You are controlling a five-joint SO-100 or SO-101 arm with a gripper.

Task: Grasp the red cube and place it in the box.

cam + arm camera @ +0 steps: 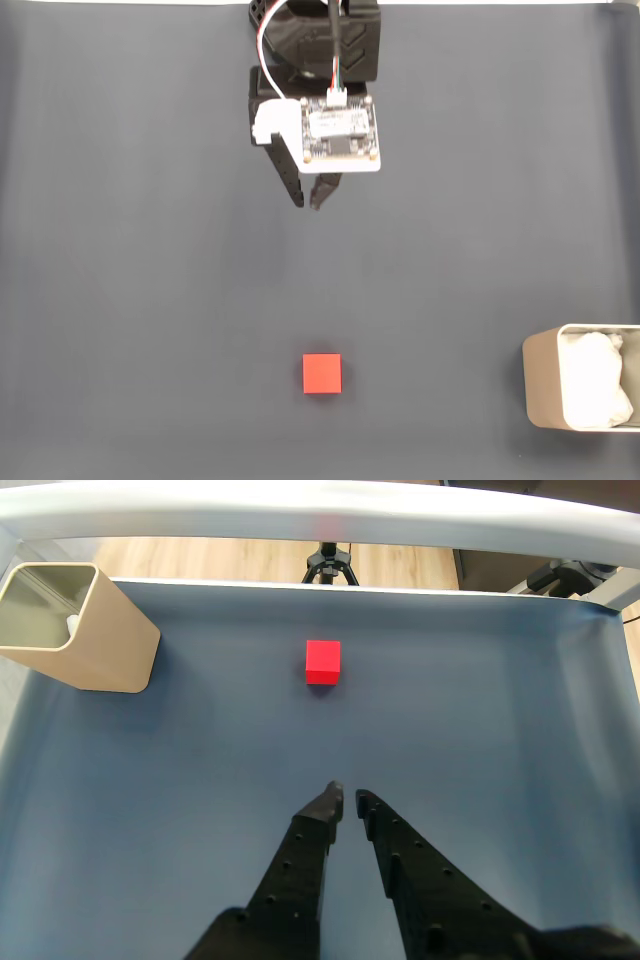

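Note:
The red cube (322, 374) lies alone on the dark grey mat, in the lower middle of the fixed view. My gripper (308, 203) hangs well above it in that view, near the top centre, under a white circuit board. Its black fingers are nearly together, with just a thin slit at the tips and nothing between them. In the wrist view the red cube (323, 661) sits straight ahead of the gripper (348, 795), a good distance off. The beige box (540, 385) stands at the lower right edge with white padding inside; in the wrist view the box (100, 645) is at the upper left.
The grey mat (150, 300) covers the whole work surface. A pale raised rim (300, 520) borders its far side in the wrist view, with a wooden floor and a black tripod (328, 565) beyond.

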